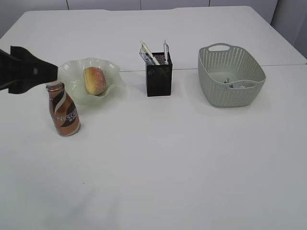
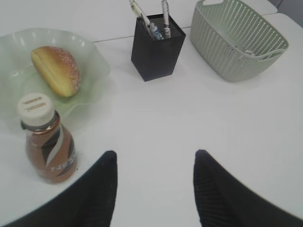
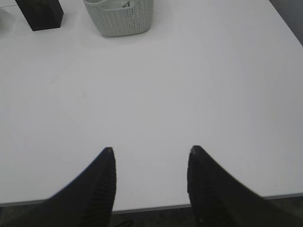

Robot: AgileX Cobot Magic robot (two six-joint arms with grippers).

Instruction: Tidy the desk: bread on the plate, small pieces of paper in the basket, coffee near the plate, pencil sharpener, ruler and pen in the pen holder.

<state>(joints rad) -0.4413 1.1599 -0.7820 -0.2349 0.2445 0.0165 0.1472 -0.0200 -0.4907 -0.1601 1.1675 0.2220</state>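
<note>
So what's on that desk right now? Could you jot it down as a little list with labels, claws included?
bread: bun lying in the green glass plate
coffee: Nescafe bottle upright, just in front of the plate
pen holder: black box with pens and a ruler sticking out
basket: grey-green basket, small paper bits inside
left claw: open, empty, beside the bottle
right claw: open, empty, over bare desk

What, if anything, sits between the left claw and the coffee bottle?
Nothing visible. In the left wrist view the open left claw has the coffee bottle just beside its left finger, only bare desk between. The bottle already stands next to the plate.
</note>
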